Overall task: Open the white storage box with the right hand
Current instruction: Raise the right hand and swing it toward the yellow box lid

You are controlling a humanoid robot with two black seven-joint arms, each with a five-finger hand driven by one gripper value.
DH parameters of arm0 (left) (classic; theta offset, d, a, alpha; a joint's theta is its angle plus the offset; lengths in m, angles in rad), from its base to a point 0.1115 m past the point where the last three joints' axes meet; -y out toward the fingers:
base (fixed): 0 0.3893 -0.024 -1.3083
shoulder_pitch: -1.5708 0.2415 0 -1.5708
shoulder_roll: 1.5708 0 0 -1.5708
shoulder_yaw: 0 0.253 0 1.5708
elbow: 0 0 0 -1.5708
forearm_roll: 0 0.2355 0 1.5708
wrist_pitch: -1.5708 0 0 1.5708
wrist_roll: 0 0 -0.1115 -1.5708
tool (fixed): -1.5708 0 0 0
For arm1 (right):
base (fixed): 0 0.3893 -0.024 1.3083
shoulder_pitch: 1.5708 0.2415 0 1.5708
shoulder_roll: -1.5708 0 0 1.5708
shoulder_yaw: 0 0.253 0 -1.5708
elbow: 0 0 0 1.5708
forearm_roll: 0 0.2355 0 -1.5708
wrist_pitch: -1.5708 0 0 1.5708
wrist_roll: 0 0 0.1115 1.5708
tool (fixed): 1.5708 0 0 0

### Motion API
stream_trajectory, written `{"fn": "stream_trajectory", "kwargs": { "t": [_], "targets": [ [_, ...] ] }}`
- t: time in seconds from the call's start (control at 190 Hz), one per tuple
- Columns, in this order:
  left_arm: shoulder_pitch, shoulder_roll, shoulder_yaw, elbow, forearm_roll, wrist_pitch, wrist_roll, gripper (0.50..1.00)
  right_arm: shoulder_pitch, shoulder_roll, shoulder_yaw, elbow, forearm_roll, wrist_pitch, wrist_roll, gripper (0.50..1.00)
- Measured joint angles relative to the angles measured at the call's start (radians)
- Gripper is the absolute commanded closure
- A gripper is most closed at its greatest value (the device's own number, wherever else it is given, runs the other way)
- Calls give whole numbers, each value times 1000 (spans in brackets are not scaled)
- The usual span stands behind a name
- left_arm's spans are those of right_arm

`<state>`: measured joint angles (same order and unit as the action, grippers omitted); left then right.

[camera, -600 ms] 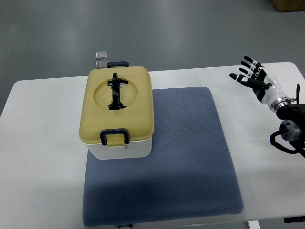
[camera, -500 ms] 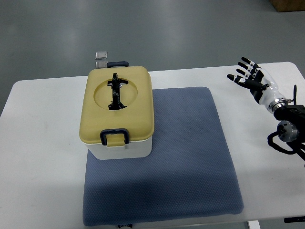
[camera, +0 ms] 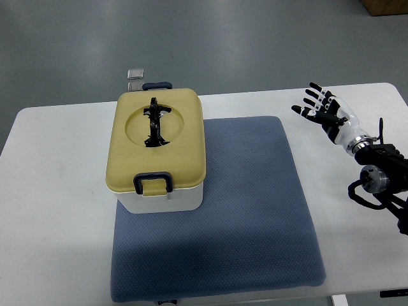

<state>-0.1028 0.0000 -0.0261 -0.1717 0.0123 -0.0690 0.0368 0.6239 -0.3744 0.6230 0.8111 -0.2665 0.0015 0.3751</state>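
The white plastic storage box (camera: 162, 197) with its mustard-yellow lid (camera: 158, 141) sits at the far left corner of the blue-grey textured mat (camera: 242, 217) on the white table (camera: 51, 223), lid closed and the dark front latch (camera: 152, 181) flipped down over the near edge. The right hand (camera: 322, 111), black-fingered with a white back, hovers above the table's far right part, well apart from the box, its fingers spread wide and holding nothing; the left arm does not show. The main risk from here is probably the latch: it is small and lies flat against the lid's rim, so splayed fingers arriving from the side could skid over it or shove the whole box along the mat rather than lift the clasp. A second dark clasp (camera: 157, 84) shows at the far edge, and if that one also locks, prying only the near side may tilt the box or flex the lid without freeing it. The box's long axis runs from the near edge of the table to the far edge, leaning only slightly, with the latched front facing the robot and the black folded carrying handle (camera: 153, 121) lying along that same line in the lid's round recess.
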Motion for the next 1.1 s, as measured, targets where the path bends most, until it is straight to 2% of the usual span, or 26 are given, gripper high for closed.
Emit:
{"fn": "stream_trajectory", "kwargs": {
  "t": [0.284,0.511,0.689,1.1],
  "targets": [
    [0,0,0,1,0,0,0,500,3,0,-6,8,-6,2,-1,576],
    [0,0,0,2,0,0,0,500,10,-1,-7,13,-10,45,-1,576],
    [0,0,0,2,0,0,0,500,18,-4,-8,19,-70,53,-1,576],
    [0,0,0,1,0,0,0,500,139,-27,-8,34,-230,101,-2,576]
  ]
}}
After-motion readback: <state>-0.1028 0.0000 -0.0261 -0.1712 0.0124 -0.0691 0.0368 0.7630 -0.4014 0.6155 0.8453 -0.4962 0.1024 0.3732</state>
